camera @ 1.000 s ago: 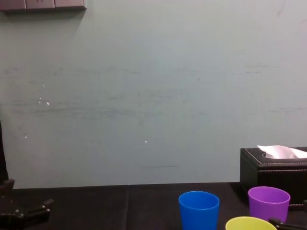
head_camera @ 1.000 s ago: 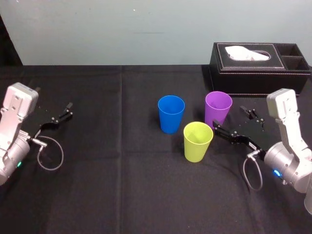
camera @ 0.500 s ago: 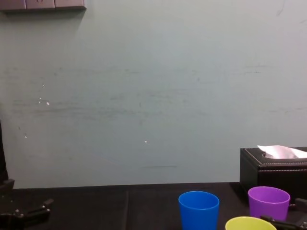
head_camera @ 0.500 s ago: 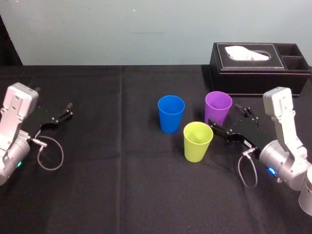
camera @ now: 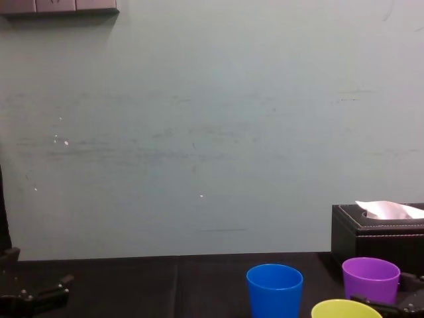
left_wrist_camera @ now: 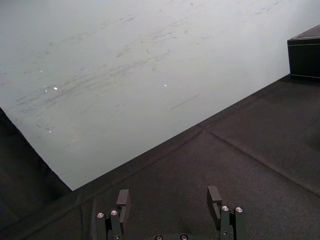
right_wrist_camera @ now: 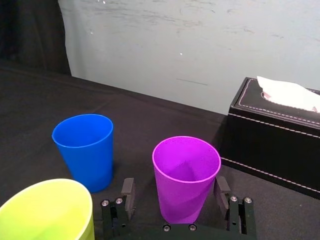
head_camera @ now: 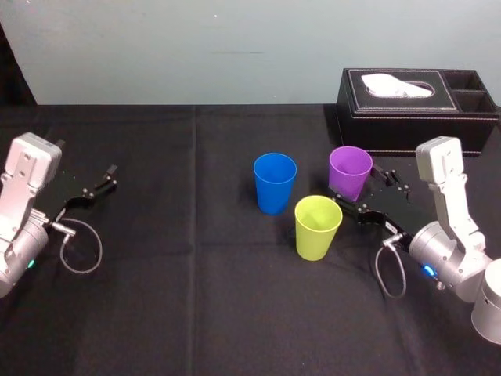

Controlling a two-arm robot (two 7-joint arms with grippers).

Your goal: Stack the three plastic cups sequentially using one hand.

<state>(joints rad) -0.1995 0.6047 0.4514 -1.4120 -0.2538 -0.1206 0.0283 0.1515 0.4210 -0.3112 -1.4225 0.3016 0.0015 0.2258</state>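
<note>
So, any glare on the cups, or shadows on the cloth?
Head view: no glare on the blue cup, purple cup or yellow-green cup; faint shadows discernible on black cloth; left gripper parked at left. Right wrist view: purple cup, inside the open right gripper, glare-free.

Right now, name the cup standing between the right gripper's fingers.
The purple cup, upright inside the open right gripper; the blue cup and yellow-green cup stand outside it. The left gripper rests far left.

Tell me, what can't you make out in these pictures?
Chest view: the bottom edge cuts off the yellow-green cup below its rim.
Right wrist view: the right gripper hides the purple cup's base.
Left wrist view: beyond the parked left gripper, the frame edge clips the tissue box.
</note>
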